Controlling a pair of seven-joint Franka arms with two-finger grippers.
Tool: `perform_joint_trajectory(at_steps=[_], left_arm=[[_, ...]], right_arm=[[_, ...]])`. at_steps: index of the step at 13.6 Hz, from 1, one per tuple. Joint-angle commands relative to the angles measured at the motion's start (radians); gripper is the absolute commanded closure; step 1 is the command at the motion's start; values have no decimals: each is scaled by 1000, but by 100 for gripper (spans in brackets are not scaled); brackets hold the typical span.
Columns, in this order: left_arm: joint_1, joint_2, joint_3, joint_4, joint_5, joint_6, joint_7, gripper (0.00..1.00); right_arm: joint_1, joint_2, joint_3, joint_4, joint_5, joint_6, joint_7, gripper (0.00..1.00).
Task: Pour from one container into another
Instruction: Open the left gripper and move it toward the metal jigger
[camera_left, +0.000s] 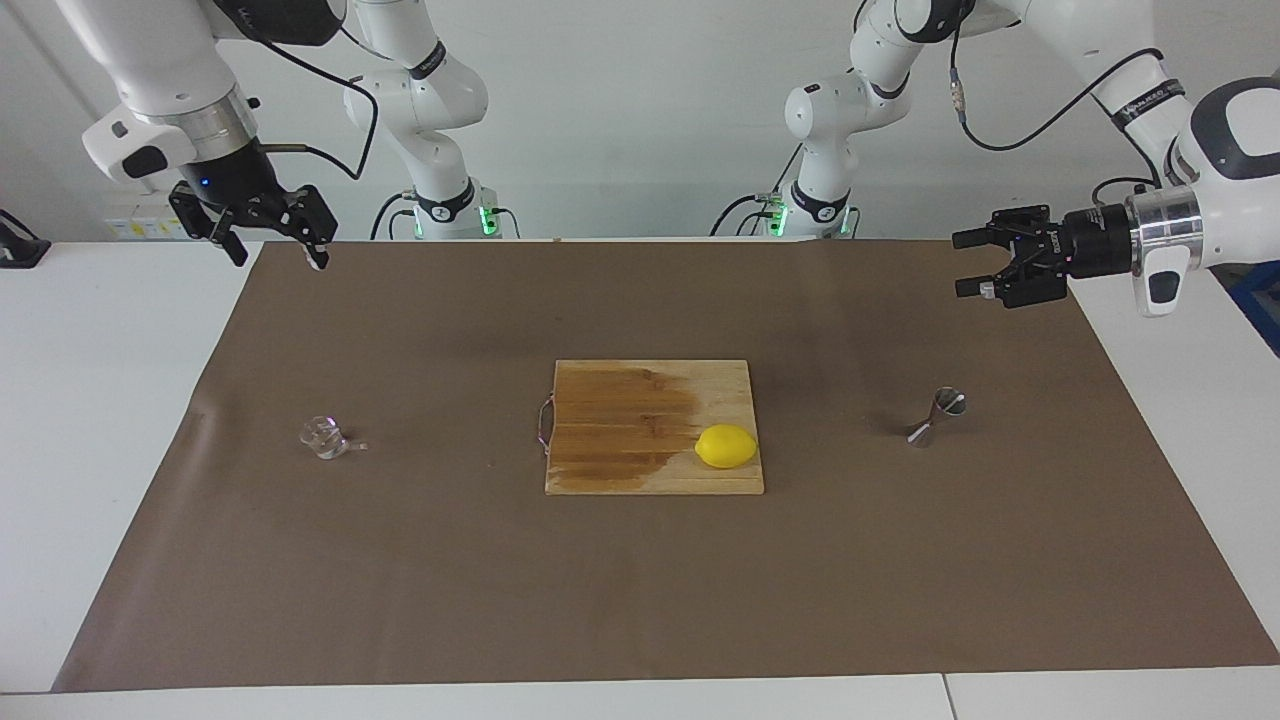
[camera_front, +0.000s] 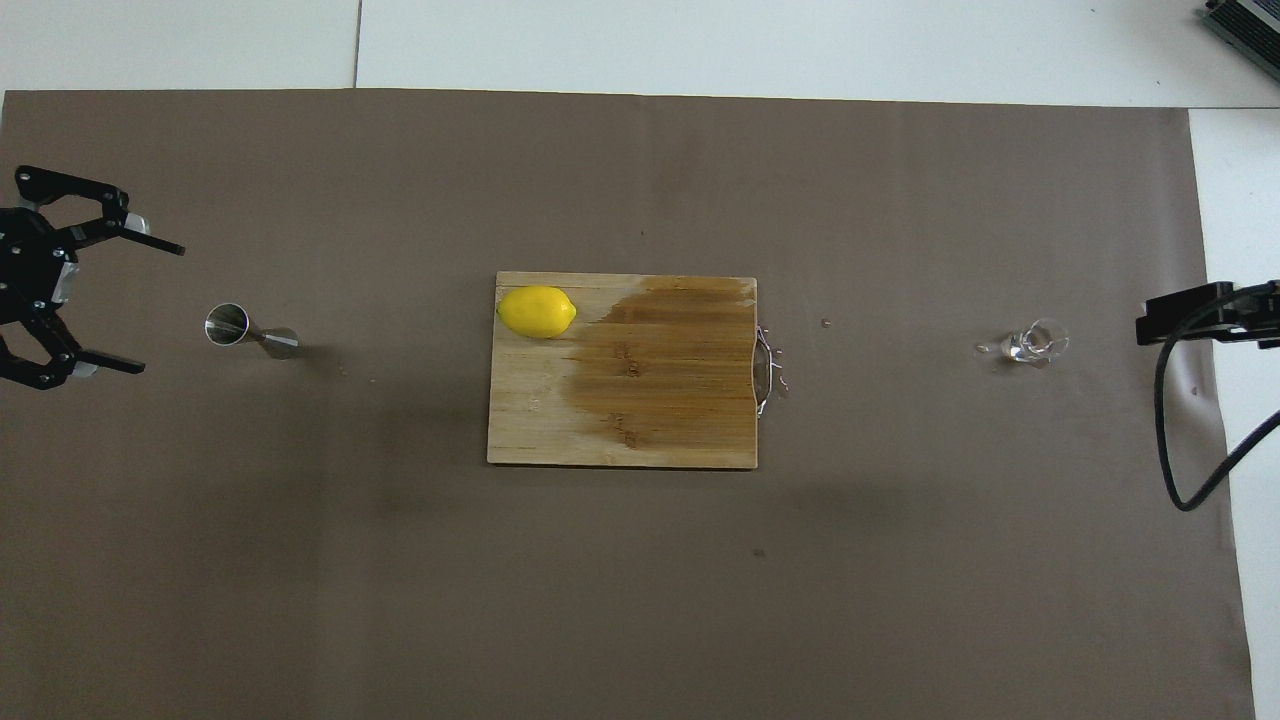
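The tiny clear glass cup (camera_left: 324, 438) (camera_front: 1035, 343) stands on the brown mat toward the right arm's end of the table. Toward the left arm's end stands the steel hourglass jigger (camera_left: 935, 417) (camera_front: 250, 332). My left gripper (camera_left: 962, 265) (camera_front: 163, 310) hangs open and level in the air over the mat's edge near the jigger. Its fingers point toward the table's middle, well clear of the jigger and holding nothing. My right gripper (camera_left: 278, 256) waits open and empty, high over the mat's edge at its own end.
A wooden cutting board (camera_left: 620, 440) (camera_front: 620, 400) with a dark wet patch lies in the middle of the mat (camera_left: 640, 580). A lemon (camera_left: 726, 446) (camera_front: 537, 311) rests on one of the board's corners. A black cable (camera_front: 1170, 440) loops over the mat's edge at the right arm's end.
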Motion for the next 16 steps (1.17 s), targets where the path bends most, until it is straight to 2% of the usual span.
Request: perform_joint_trajectory(at_steps=[1,6,10,13,16], left_arm=[[20,17,-2,-49,-77,-9,-16,0],[96,122,-2,-68,-172,5,-2,0],[124,205,-3,-63,-190,11,-2,0],[136,241,-3,-63,-196,19,-2,0],[138,244,-3,-75,-219,22,-2,0]], right_arm=[[-5,-19,9,-12,-10,-10,-9,0],[-5,-19,9,-12,-10,-10,-9,0],[-5,-19,9,-12,-10,-10,-9,0],[-5,-19,9,-12,-10,-10,-9,0],[-5,-19,9,-12,-10,-10,-9,0]])
